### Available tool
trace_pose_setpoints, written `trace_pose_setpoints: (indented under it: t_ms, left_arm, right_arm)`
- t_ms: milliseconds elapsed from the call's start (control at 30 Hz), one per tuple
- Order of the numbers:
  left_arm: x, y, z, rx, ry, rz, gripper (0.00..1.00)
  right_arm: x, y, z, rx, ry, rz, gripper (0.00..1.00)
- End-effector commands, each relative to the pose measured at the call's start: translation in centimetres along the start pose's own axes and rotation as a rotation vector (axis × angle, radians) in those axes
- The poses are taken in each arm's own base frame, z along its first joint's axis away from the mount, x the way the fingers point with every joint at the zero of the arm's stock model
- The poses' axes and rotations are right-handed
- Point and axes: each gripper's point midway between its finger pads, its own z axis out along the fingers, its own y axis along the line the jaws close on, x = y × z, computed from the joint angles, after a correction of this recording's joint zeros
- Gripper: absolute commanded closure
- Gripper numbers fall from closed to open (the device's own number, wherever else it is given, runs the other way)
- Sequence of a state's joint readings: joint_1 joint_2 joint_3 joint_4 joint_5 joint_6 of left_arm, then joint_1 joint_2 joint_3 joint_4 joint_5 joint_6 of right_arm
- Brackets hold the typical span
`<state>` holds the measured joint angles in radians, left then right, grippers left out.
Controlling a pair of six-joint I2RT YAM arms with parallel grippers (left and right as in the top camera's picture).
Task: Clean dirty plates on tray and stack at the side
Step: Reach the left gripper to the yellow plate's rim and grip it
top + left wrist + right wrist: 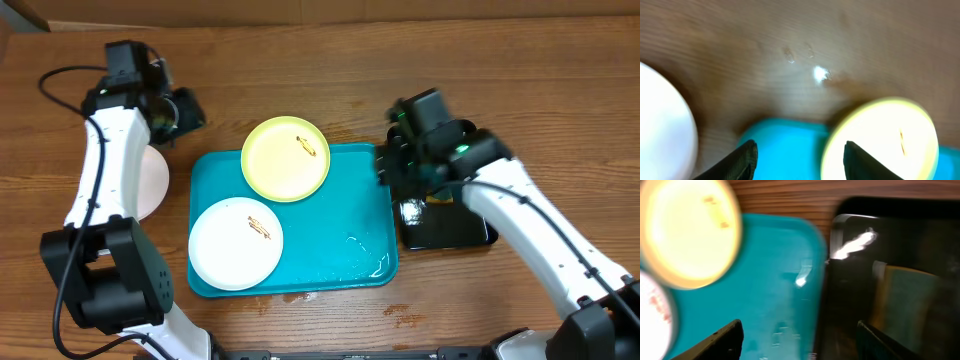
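turquoise plastic fills the middle of the table [520, 60]: the tray [340, 215] lies flat with two dirty plates on it. the yellow-green plate [286, 158] sits at the tray's far edge, overlapping the rim, with a small brown smear near its far right side. a white plate [236, 243] lies flat in the near left corner of the tray, also with a brown smear, close to the yellow-green one. a second white plate [152, 180] rests on the bare wood just to the left of the tray, apart from it and partly hidden under the left arm.

the left tool [188, 112] hangs over the wood behind the tray's far left corner; its wrist view shows the fingers [747, 159] spread wide with nothing between them. the right tool [385, 165] is over the tray's right rim, where it meets the black tray [450, 228]; its fingers [722, 340] are likewise wide apart and empty. a blurred tan and greenish block [905, 305] lies in the black tray.
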<state>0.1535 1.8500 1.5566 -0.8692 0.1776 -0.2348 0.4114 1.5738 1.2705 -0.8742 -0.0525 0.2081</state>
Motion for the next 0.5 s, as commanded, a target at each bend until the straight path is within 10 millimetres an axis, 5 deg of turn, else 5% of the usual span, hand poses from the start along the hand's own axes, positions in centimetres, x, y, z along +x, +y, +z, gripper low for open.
trace_pose_setpoints:
  t_ms: [0, 200, 467]
  left_arm:
    - [3.7, -3.0, 0.1, 0.05, 0.129, 0.101, 0.42]
    - [8.2, -4.0, 1.8, -0.008, 0.24, 0.172, 0.41]
    - [10.6, -3.2, 4.6, -0.091, 0.238, 0.2, 0.42]
  right_arm:
    - [-0.8, -5.3, -0.5, 0.115, -0.013, 0.103, 0.27]
    - [-0.3, -10.4, 0.0, 0.169, 0.027, 0.232, 0.27]
    - [0.6, -11.5, 3.1, 0.181, 0.102, 0.254, 0.27]
